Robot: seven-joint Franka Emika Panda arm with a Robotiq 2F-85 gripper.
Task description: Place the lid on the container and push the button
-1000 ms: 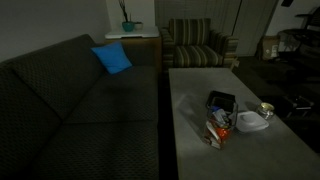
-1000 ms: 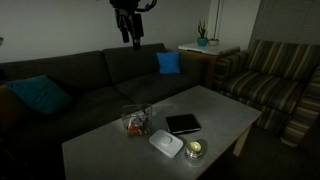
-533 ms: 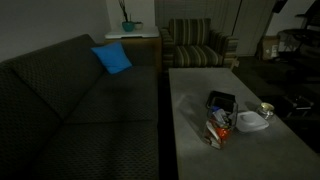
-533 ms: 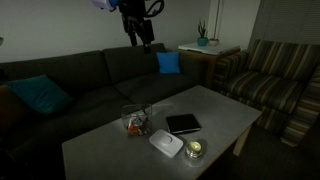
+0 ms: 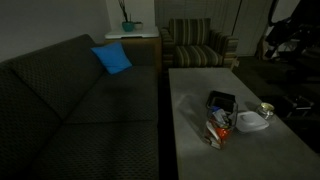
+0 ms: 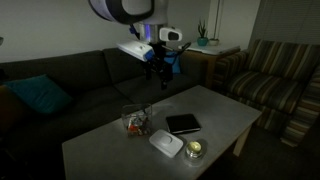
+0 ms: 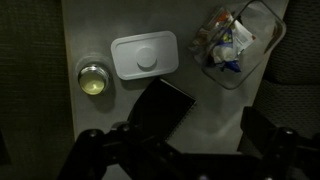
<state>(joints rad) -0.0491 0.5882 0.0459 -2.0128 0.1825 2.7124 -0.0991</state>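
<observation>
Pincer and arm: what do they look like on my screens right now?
The arm has rounded white shells with a dark ring at the joint. The pincer is black, with two chunky fingers in the wrist view.

White rounded arm (image 6: pixel 122 10), black claw (image 6: pixel 160 80), chunky dark fingers (image 7: pixel 268 135)

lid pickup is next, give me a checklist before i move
1. fingers open and empty: ok
2. lid flat on the table, nothing on top: ok
3. container top uncovered: ok
4. fingers down at the lid: not ok, they hang high above the table
5. round tin clear of the lid: ok, but they sit very close
</observation>
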